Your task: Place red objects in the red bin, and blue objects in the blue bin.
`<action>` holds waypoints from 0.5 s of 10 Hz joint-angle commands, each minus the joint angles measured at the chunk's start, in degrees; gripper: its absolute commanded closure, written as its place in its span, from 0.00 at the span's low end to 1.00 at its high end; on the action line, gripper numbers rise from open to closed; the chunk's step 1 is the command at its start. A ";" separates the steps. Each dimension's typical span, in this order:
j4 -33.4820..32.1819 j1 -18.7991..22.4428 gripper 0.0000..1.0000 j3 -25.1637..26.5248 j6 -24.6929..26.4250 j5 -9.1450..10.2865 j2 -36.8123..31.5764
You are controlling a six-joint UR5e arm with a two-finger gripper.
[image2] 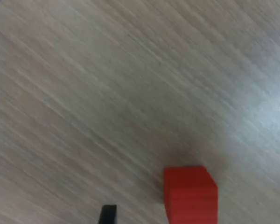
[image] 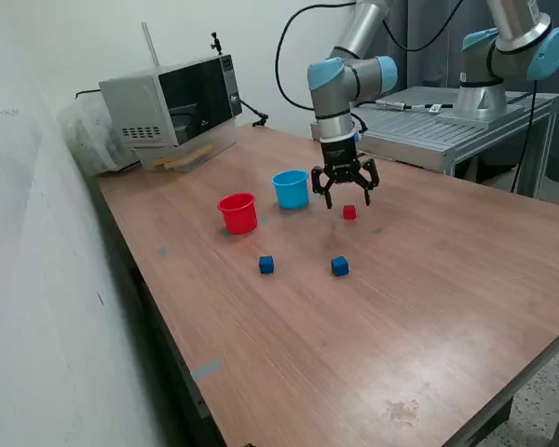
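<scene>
A small red cube (image: 349, 212) (image2: 190, 193) rests on the wooden table. My gripper (image: 347, 198) (image2: 197, 215) hangs open just above it, fingers spread to either side and not touching it. The red bin (image: 238, 212) and the blue bin (image: 291, 189) stand upright side by side, toward the exterior view's left of the gripper. Two dark blue cubes (image: 266, 265) (image: 339, 266) lie on the table nearer the camera than the bins. Only the black fingertips (image2: 108, 213) show in the wrist view.
A microwave (image: 172, 102) sits at the back of the table on the exterior view's left. A second robot arm (image: 503, 47) stands on a metal bench (image: 447, 126) behind the table. A strip of blue tape (image: 205, 370) marks the table's edge beside the wall.
</scene>
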 commanded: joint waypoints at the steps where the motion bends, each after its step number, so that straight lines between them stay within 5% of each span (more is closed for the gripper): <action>1: -0.09 -0.32 0.00 -0.46 -0.07 -0.38 0.87; 5: -1.85 -0.23 0.00 -0.11 -1.30 -2.49 0.96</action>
